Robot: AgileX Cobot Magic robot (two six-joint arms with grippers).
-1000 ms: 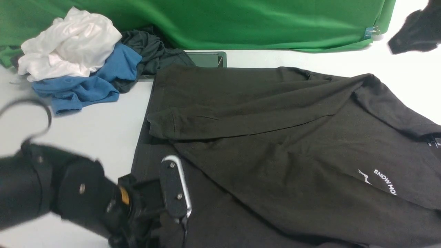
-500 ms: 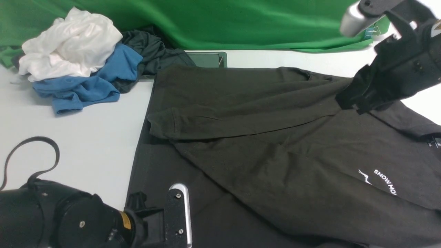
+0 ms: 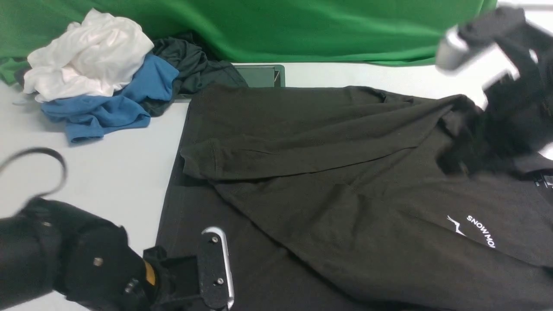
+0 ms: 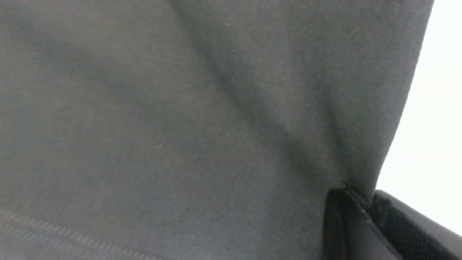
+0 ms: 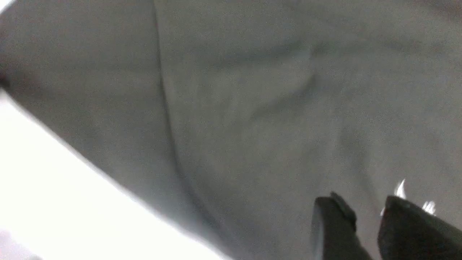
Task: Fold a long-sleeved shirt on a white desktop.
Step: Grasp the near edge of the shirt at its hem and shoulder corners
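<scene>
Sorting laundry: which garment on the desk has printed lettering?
The black-brown long-sleeved shirt, spread out, with white lettering on its chest. The white garment, blue garment and dark grey garment heaped beside it show none.

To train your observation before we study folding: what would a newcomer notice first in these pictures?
The dark long-sleeved shirt sprawls across the white desktop, one sleeve folded over its body. Far left lies a white and blue clothes heap before the green cloth. At the near left, the left gripper pinches the shirt's edge.
</scene>
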